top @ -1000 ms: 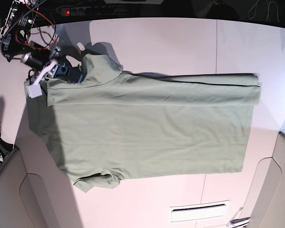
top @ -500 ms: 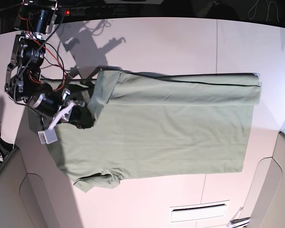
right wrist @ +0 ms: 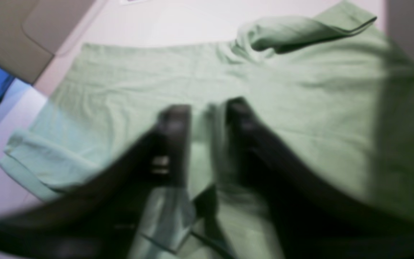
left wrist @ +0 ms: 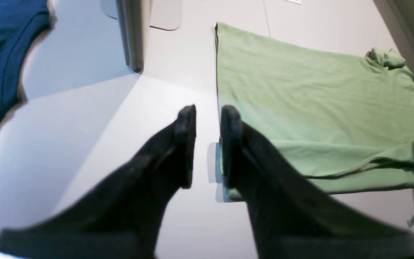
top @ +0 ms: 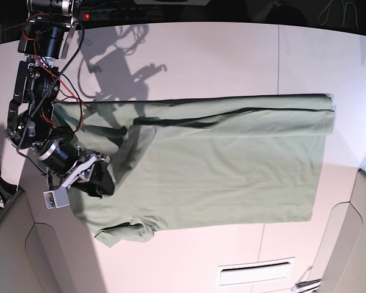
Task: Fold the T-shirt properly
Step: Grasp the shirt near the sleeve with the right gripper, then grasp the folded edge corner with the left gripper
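Left wrist view: the left gripper (left wrist: 207, 144) hung above the white table (left wrist: 102, 118), jaws slightly apart and holding nothing, beside the T-shirt (left wrist: 311, 108) hem.

Right wrist view, blurred: the right gripper (right wrist: 201, 144) stood over the shirt, fingers parted; contact could not be determined.

Base view: the T-shirt (top: 232, 165) lay spread on the table, its far edge folded over, with the right gripper (top: 100, 177) at the collar end.
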Tool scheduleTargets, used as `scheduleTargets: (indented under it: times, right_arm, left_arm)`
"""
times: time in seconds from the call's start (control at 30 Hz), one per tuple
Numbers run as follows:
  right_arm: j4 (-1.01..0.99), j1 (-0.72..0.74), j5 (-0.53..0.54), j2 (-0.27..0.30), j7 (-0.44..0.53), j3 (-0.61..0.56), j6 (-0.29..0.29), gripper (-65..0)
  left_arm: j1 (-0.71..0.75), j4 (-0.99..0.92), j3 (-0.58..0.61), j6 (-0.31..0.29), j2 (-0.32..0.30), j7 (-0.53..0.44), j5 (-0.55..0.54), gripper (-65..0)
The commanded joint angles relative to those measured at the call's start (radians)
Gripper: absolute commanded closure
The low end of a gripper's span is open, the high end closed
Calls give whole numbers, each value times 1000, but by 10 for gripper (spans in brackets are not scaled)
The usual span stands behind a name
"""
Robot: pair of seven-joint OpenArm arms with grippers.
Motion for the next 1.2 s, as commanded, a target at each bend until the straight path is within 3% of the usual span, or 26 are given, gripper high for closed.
scheduleTargets:
  times: [0.0, 0.07, 0.33, 0.4, 0.5, 0.57, 0.7, 0.9, 1.0, 1.1, 1.17]
  right_arm:
    - [14, 19, 21, 8, 28, 0, 6, -316]
    - [14, 19, 21, 8, 27, 0, 5, -373]
    - [14, 19, 21, 8, 9, 0, -2, -369]
    - [14, 20, 23, 8, -32, 0, -2, -288]
    - [14, 19, 25, 8, -127, 0, -1, -8]
    - [14, 19, 24, 8, -191, 0, -1, 0]
    - [14, 12, 8, 16, -217, 1, -1, 0]
    - [14, -9, -249, 19, -123, 3, -37, 0]
    - [14, -37, -275, 23, -99, 2, -65, 0]
    - [14, -87, -308, 34, -71, 2, -74, 0]
    - [14, -122, -363, 42, -38, 2, -111, 0]
  left_arm:
    - [-3, 15, -9, -9, -28, -23, -22, -152]
    - [-3, 15, -9, -9, -28, -22, -22, -152]
    - [-3, 15, 2, -9, -3, -14, -84, -152]
    - [-3, 15, 39, -9, 12, 16, -120, -151]
    - [-3, 15, 162, -9, 33, 53, -128, -150]
    - [-5, 15, 272, -9, 36, 49, -102, -130]
    - [-58, 15, 467, -9, 44, -8, 67, -1]
    - [-140, 14, 621, -4, 93, -206, 467, 0]
    - [-153, 14, 683, 100, 111, -246, 641, 0]
    - [-151, 5, 744, 167, 123, -246, 732, 0]
    - [-152, -17, 780, 193, 129, -248, 763, 0]
